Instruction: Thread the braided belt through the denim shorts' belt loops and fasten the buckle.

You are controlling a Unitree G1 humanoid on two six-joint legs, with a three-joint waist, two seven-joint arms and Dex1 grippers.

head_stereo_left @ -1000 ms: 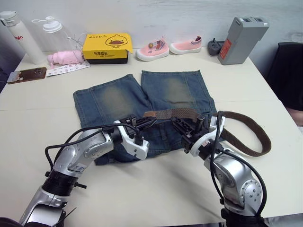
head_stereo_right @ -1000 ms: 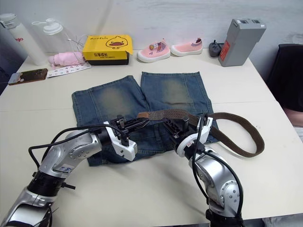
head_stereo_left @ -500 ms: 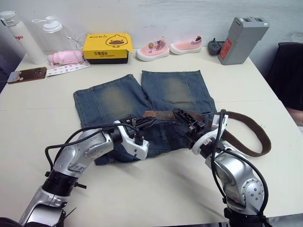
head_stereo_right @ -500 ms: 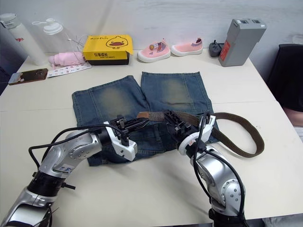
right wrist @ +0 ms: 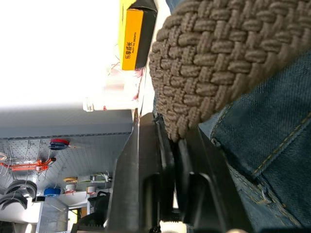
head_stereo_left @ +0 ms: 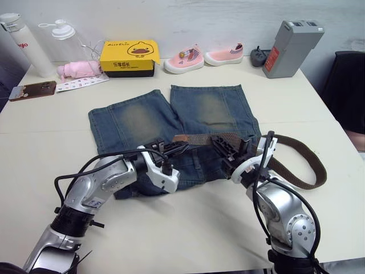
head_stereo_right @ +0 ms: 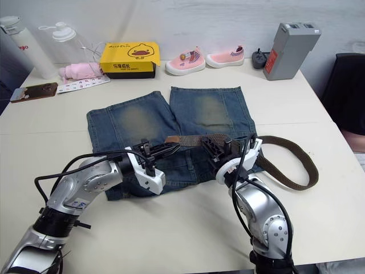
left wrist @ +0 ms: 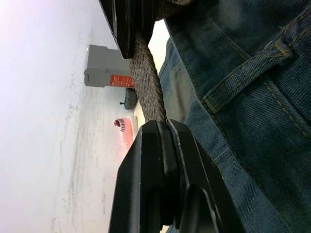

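- The denim shorts (head_stereo_left: 171,123) lie flat on the pale table (head_stereo_left: 51,131), waistband toward me, legs pointing to the far edge; each leg has a faded yellowish-tan patch.
- The braided belt (head_stereo_left: 296,157) is dark brown and woven. One end lies across the waistband; the rest loops off the shorts to my right and curves back on the table.
- My left gripper (head_stereo_left: 171,149) sits at the waistband, its fingers (left wrist: 163,160) pressed together with the belt's end at their tips.
- My right gripper (head_stereo_left: 227,149) is over the belt near the middle of the waistband, clamped on the strap; my wrist camera shows the weave bulging against the fingers (right wrist: 167,160).
- A belt loop (left wrist: 248,73) of the same blue denim shows just beside the strap.
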